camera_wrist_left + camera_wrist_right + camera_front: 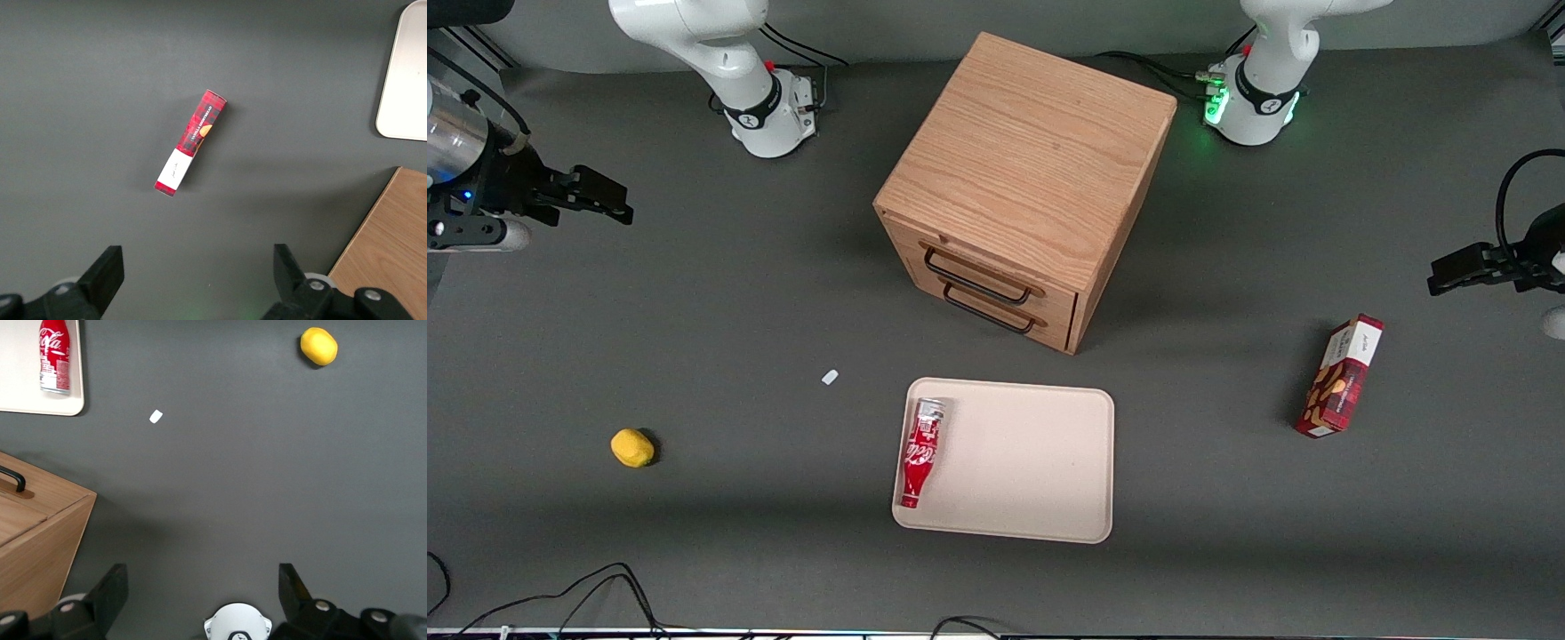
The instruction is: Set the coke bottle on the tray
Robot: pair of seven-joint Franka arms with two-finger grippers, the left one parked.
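The coke bottle (920,452) is lying flat on the tray (1032,462), along the tray's short edge that is toward the working arm's end of the table, with its silver base pointing to the wooden drawer cabinet (1024,182) and its red cap pointing to the front camera. The tray is sitting on the grey table (783,302) just in front of the cabinet's two drawers, near the table's front edge. The gripper (609,197) is hanging high over the working arm's end of the table, well apart from the tray and from the bottle, and it is holding nothing. Its two black fingers (110,597) are standing wide apart, with bare table and part of a white robot base showing between them. The arm is reaching out from its white base (769,111) at the table's back edge, and its wrist is looking straight down at the table. A small yellow fruit (632,447) is resting toward the working arm's end, near the front edge, and a tiny white scrap (830,377) is lying between this fruit and the tray's corner. A red snack box (1340,376) is lying toward the parked arm's end of the table.
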